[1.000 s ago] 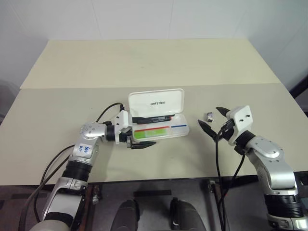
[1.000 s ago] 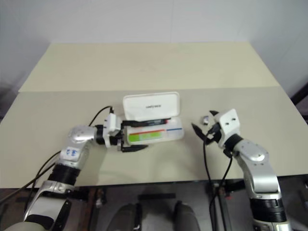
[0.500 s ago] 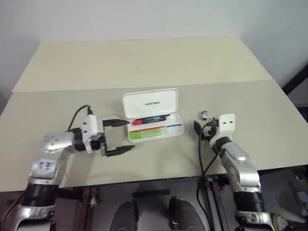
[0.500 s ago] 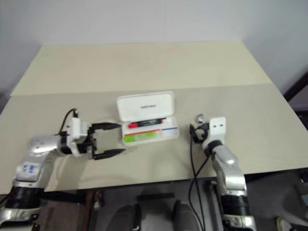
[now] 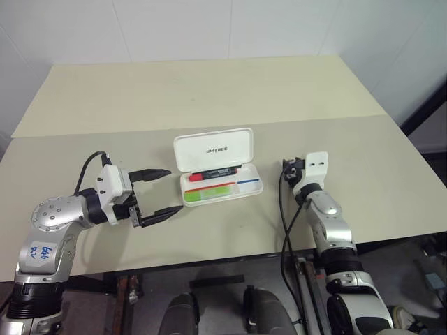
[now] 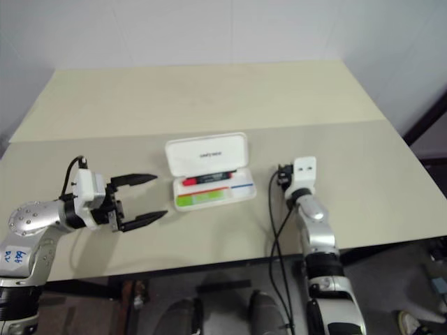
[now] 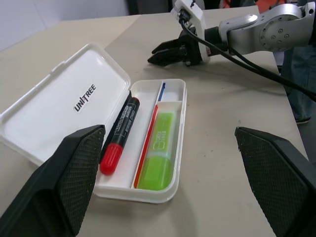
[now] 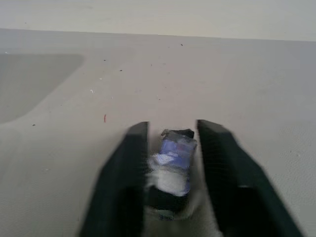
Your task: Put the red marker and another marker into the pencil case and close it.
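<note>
With the red marker [image 7: 120,135] and green highlighter [image 7: 159,158] already in the open pencil case [image 5: 216,169] mid-tabletop, I've parked my left gripper [image 5: 155,196] wide open and empty beside it, while my right gripper [image 8: 169,163] pinches a small blue-and-white object [image 8: 174,157] nearer the right edge, leaving the lid unobstructed.

Light is bright and even, shadows on the counter [image 5: 209,98] soft; the right gripper [image 8: 172,163] is blurred by motion; the left eye view is sharp.
</note>
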